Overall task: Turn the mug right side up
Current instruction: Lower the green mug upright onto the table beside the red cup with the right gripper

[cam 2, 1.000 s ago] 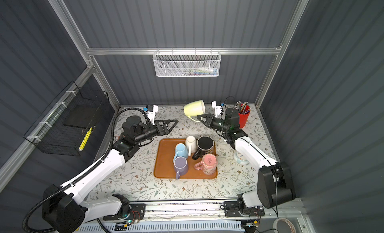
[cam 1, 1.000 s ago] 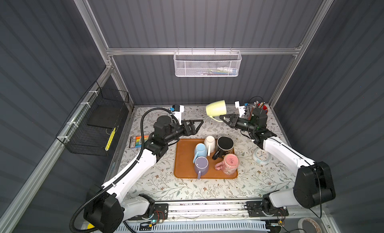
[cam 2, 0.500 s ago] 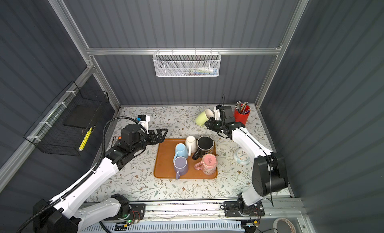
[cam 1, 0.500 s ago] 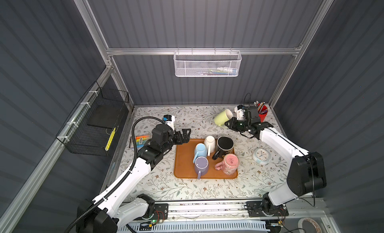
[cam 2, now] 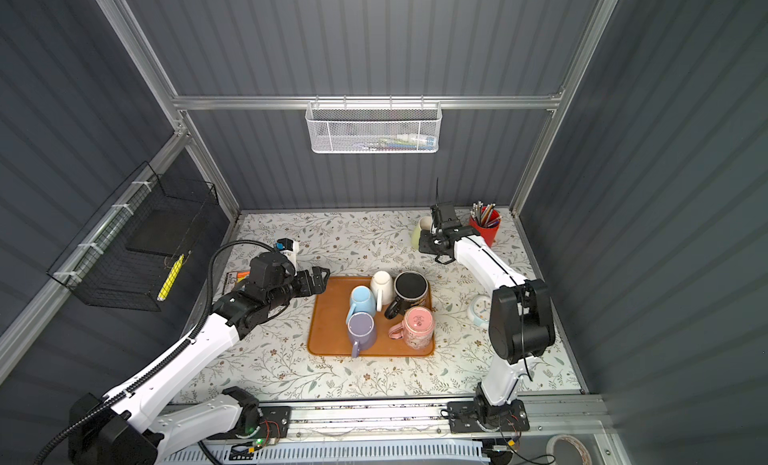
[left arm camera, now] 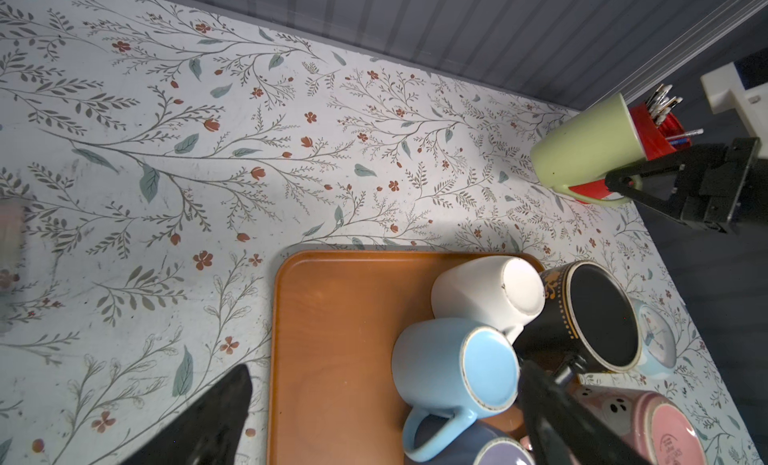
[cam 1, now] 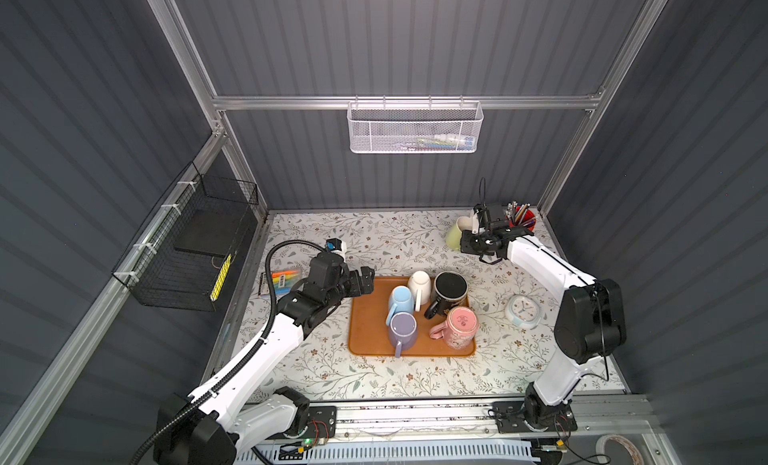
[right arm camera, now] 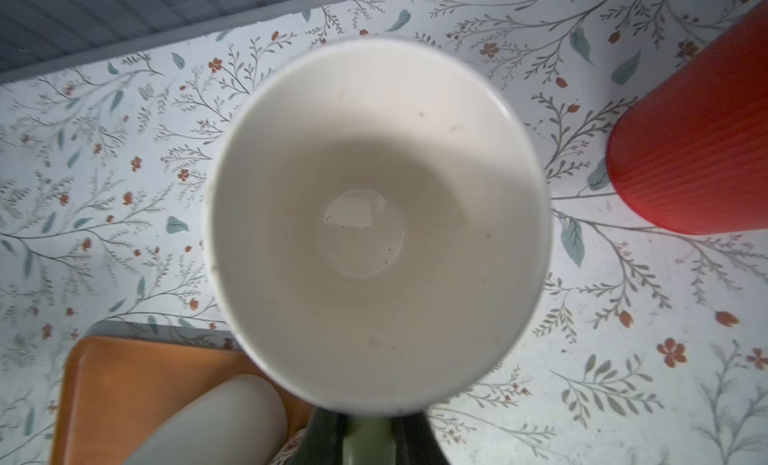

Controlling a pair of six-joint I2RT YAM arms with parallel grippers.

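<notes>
You had: green mug, far right, clamped by your right gripper; left gripper, jaws apart, just left of orange tray.

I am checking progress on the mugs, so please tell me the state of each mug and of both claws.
green mug: mouth up, handle gripped by right claw.
white mug: base up, on tray.
blue mug: base up, on tray.
purple mug: base up, on tray.
pink mug: base up, on tray.
black mug: on tray, upper end unclear.
left claw: open, empty.
right claw: shut on green mug.
</notes>
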